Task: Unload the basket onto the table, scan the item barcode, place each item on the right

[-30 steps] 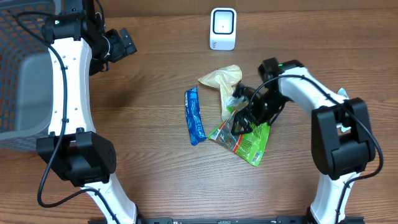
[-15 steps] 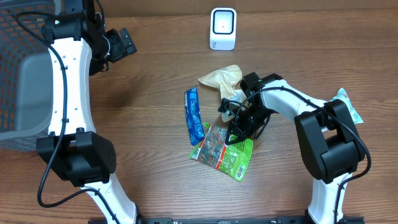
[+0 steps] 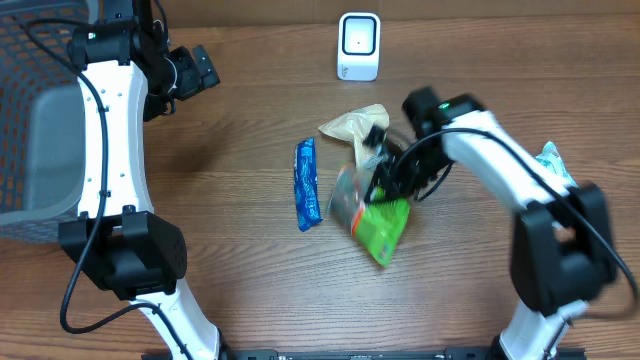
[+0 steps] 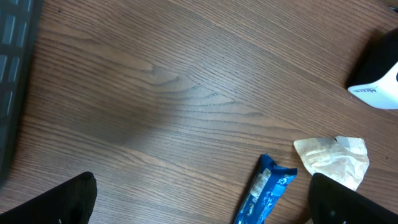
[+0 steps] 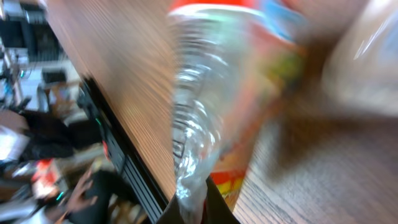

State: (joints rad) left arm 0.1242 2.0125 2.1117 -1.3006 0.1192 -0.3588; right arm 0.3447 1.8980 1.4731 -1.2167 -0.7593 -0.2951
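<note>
The green bag [image 3: 377,214] is near the middle of the bench, blurred and tilted. The right fingers [image 3: 384,170] are closed on its upper end. In the right wrist view the bag [image 5: 217,106] runs down the middle of the frame, pinched at the bottom. 1 tan bag [image 3: 352,124] lies just behind it, between it and the scanner [image 3: 359,46] at the far edge. 1 blue bar [image 3: 307,184] lies just left of it, apart. A teal packet [image 3: 552,160] sits by the right edge. The left fingers [image 4: 65,199] are spread wide and empty near the far left corner, beside the basket [image 3: 30,120].
</note>
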